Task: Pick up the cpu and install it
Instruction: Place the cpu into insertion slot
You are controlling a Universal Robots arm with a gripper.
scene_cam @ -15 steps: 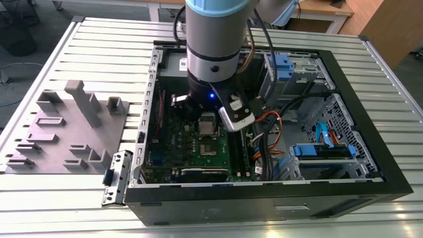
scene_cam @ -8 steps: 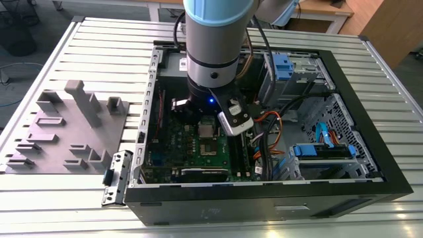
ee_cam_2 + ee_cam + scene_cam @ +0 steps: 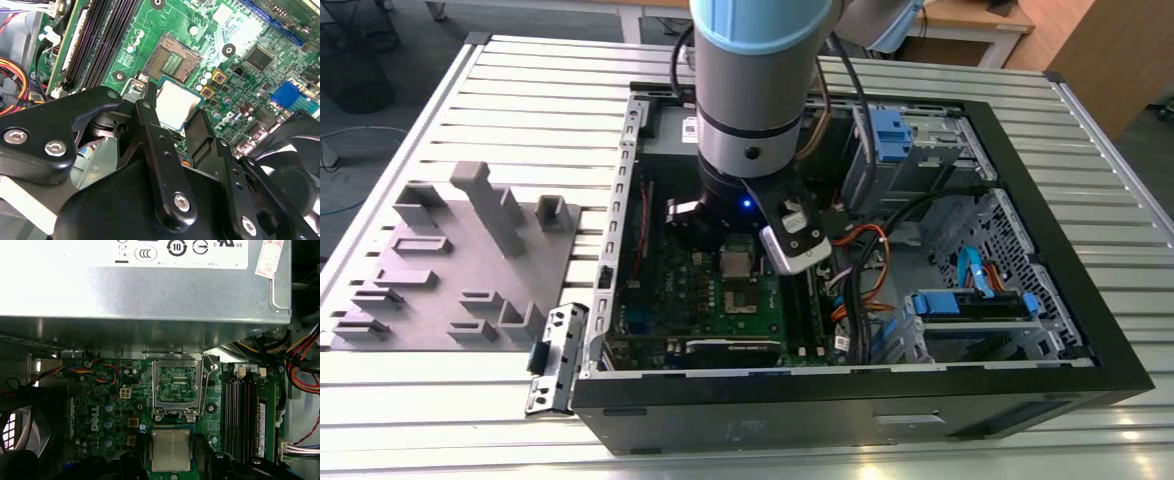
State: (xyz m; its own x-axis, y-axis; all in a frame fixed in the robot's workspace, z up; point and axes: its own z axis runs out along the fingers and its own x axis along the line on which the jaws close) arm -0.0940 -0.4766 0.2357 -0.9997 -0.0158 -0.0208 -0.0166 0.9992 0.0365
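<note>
Silvery cpu (image 3: 171,450) in the gripper (image 3: 175,107)

The socket (image 3: 178,385) lies uncovered just beside the cpu (image 3: 170,450) in the jaws; a power supply box (image 3: 150,295) rises along one edge, memory slots (image 3: 240,410) along another.

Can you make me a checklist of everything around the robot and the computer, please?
Surface: slatted metal table, carrying an open computer case.
Job's things: cpu held beside the empty socket, not in it.
Clutter: grey holder tray and metal bracket on the table, to the exterior view's left of the case.
Grippers: end effector shut on the cpu.
Cables: orange and black cables inside the case.
Surroundings: wooden furniture beyond the table.
</note>
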